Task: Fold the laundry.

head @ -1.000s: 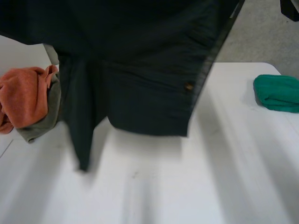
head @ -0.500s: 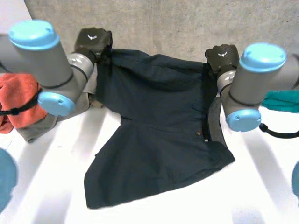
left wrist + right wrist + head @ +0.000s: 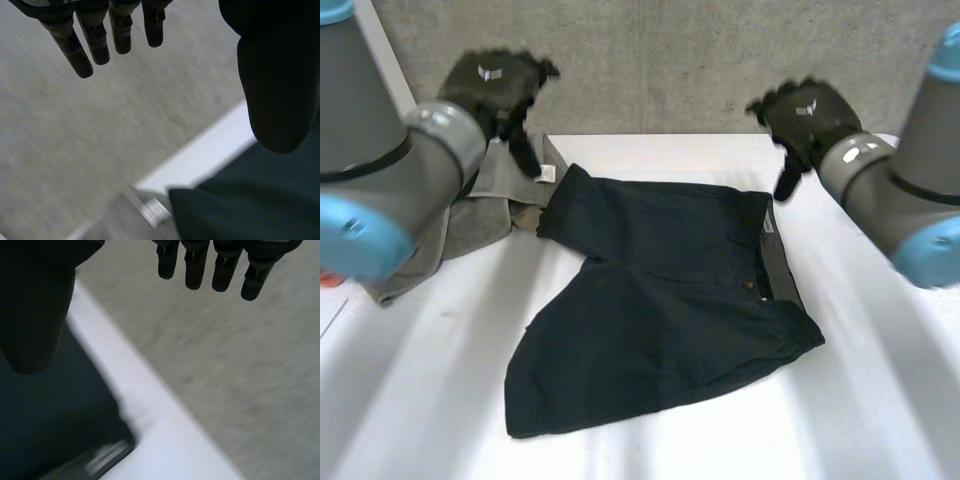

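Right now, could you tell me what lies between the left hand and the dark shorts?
In the head view, a corner of the grey garment, bearing a white label, lies between the left hand and the dark shorts.

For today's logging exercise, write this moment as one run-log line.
dark shorts lying spread on white table | left hand open, over far-left corner | right hand open, over far-right corner | grey garment beside shorts

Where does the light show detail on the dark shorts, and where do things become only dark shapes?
Head view: even light shows folds, the button and the grey waistband on the shorts; the white table is bright, without glare. Left wrist view: the left hand is a flat black shape, the shorts dark without detail. Right wrist view: the same for the right hand and shorts.
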